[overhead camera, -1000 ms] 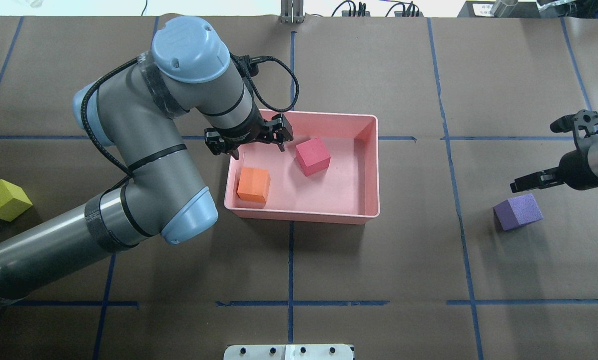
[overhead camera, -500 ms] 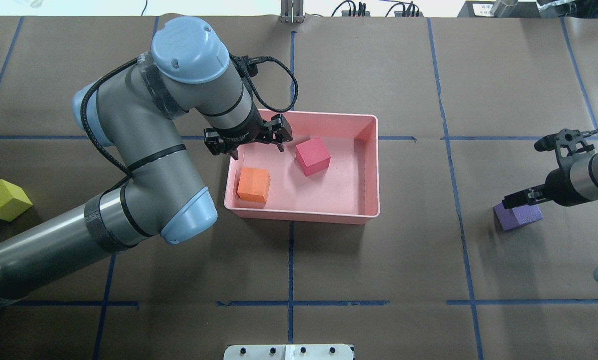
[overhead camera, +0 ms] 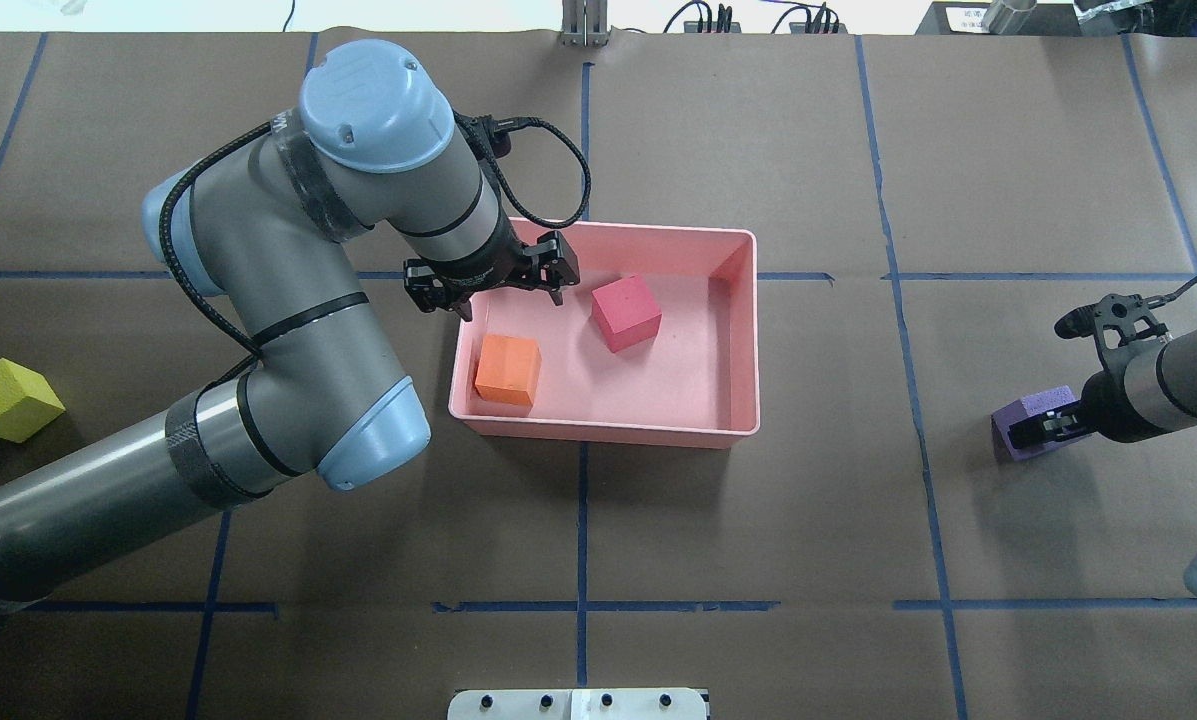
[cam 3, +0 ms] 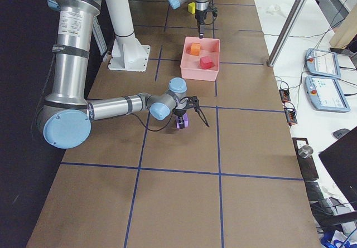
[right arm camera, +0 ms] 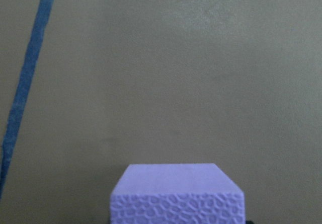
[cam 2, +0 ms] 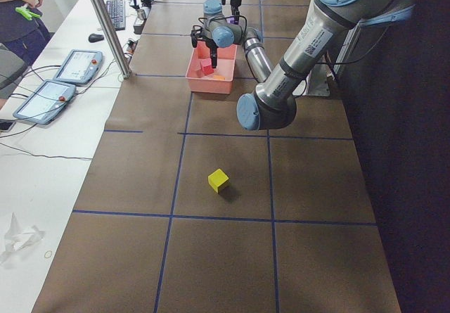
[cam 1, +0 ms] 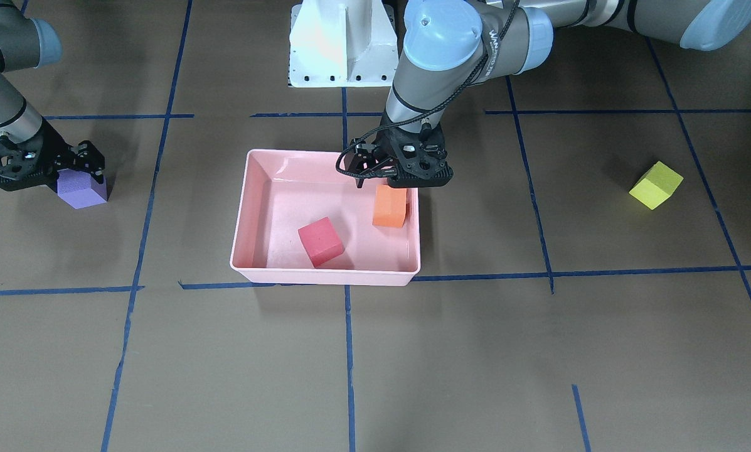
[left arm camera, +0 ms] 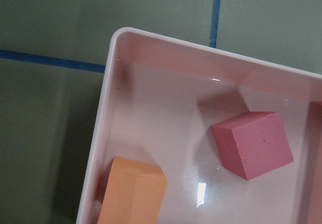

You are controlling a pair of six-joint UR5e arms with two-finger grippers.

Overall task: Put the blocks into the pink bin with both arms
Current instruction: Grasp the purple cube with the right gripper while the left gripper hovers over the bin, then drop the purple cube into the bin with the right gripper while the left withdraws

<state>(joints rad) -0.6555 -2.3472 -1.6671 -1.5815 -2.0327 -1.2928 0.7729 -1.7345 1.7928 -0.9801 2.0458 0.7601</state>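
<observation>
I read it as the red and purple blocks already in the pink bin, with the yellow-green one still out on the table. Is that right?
Not quite. The overhead view shows the red block and the orange block in the pink bin, not the purple one. The purple block sits on the table outside the bin. The yellow-green block is still out on the table.

Brown paper covers your table, squared off with blue tape lines. From the left-end camera, your white side bench runs along nine o'clock, carrying two grey touchscreen tablets and a black keyboard; a bare metal pole stands at eleven.
</observation>
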